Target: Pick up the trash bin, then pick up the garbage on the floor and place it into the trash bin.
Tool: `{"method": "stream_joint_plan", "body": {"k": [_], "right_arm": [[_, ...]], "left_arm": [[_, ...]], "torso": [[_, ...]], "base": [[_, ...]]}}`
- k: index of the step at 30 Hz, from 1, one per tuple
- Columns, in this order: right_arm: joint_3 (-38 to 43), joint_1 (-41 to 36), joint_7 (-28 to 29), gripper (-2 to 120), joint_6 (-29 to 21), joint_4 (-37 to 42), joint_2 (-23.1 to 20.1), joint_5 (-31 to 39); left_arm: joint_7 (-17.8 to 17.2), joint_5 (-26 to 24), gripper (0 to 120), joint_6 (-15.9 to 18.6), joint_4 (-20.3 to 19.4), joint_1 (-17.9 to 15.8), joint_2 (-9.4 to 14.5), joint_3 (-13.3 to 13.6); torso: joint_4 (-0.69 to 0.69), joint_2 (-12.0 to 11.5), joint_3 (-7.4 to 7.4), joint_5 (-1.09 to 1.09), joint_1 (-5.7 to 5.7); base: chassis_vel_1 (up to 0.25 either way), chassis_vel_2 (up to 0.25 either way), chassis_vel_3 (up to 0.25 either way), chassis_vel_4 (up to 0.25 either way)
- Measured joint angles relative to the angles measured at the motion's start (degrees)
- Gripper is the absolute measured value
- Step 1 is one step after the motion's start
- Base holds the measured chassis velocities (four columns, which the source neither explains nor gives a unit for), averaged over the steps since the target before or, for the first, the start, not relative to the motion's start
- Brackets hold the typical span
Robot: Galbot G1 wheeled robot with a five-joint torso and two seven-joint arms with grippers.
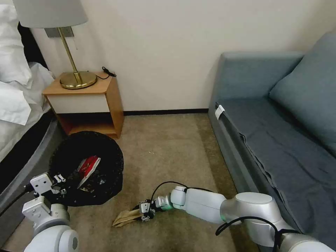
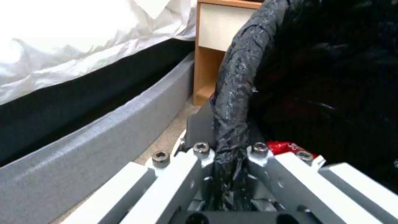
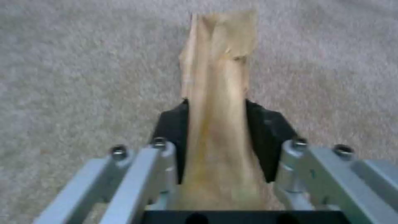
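Room: carpeted floor (image 1: 168,147) between a bed (image 1: 15,105) on the robot's left and a grey sofa (image 1: 280,140) on its right, with a wooden nightstand (image 1: 87,105) and brass lamp (image 1: 71,70) against the wall.
Trash bin (image 1: 87,168): black-lined, near the nightstand on the left; a red snack packet (image 1: 89,165) already lies inside.
Left gripper (image 2: 230,155): clamped on the bagged rim of the bin — the black plastic is pinched between its closed fingers.
Right gripper (image 1: 147,210): low over the carpet, closing on the brown paper bag (image 1: 126,217).
Paper bag, close up (image 3: 217,102): lying between the black pads (image 3: 265,137), its free end stretched out over the carpet.
Step in hand: picking the paper bag off the floor — grasp still being made.
Next move: probably calls for raising the bag, carrying it left over the bin's mouth, then letting go.
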Motion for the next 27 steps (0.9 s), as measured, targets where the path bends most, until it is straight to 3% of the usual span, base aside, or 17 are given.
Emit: {"method": "stream_joint_plan", "body": {"k": [9,20,27], "right_arm": [[-0.3,0.5,-0.3,0,1.0,3.5,-2.2,2.1],[-0.1,1.9,1.3,0,0.5,9.2,-5.0,4.4],[5.0,4.9,3.6,0,-0.7,18.9,-13.6,6.2]], "left_arm": [[0.0,-0.1,3,0.0,-0.1,0.0,0.0,0.1],[0.0,-0.3,3,0.2,0.0,-0.4,0.0,-0.1],[0.1,-0.3,3,0.4,0.5,-0.6,0.0,-0.5]], "torso": [[0.00,0.0,0.00,0.00,0.00],[0.00,0.0,0.00,0.00,0.00],[0.01,0.0,0.00,0.01,0.00]], "base": [[0.000,0.000,0.000,0.000],[0.000,0.000,0.000,0.000],[0.000,0.000,0.000,0.000]]}}
